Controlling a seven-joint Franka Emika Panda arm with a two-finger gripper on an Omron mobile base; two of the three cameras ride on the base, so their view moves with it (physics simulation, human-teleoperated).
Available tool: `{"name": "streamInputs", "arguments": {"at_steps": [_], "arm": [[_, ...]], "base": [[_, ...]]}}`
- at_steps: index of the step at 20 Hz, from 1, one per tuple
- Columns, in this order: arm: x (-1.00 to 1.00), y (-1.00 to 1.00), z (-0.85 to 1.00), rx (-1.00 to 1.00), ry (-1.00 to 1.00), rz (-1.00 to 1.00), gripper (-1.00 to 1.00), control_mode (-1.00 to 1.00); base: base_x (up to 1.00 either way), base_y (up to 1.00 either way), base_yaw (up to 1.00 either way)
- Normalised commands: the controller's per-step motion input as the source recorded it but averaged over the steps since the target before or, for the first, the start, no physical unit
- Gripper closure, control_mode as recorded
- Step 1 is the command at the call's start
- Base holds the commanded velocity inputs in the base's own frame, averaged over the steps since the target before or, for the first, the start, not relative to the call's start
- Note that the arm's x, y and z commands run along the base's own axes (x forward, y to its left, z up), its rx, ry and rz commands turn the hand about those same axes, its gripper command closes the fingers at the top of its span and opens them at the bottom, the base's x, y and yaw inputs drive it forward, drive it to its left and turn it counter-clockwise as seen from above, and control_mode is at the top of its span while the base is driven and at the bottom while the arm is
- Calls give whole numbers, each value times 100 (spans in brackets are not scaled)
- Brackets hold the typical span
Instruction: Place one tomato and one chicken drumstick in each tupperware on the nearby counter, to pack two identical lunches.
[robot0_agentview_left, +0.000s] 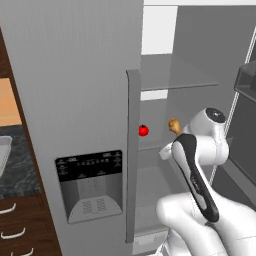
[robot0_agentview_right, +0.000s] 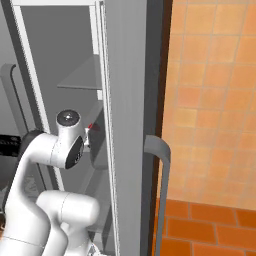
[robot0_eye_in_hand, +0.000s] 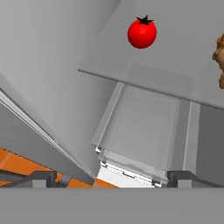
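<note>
Our fingers (robot0_eye_in_hand: 112, 177) stand spread wide and empty inside the open fridge. The tomato (robot0_eye_in_hand: 142, 33) sits ahead on a glass shelf (robot0_eye_in_hand: 166, 52), well apart, chicken drumstick (robot0_eye_in_hand: 220, 54) beside it.

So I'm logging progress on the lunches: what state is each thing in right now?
Fridge door: left one shut, right side open.
Tomato: on a fridge shelf, untouched.
Drumstick: on the same shelf, apart from the tomato.
Gripper: open, empty.
Tupperware: on the counter, contents hidden.
</note>
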Motion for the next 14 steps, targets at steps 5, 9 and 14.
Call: {"name": "streamInputs", "arguments": {"at_steps": [5, 9, 14], "arm": [[52, 10, 17, 4, -9, 20, -100, -100], [84, 10, 28, 1, 0, 18, -100, -100], [88, 0, -5, 1, -1, 16, -100, -100]], "base": [[0, 0, 0], [0, 0, 0], [0, 0, 0]]}}
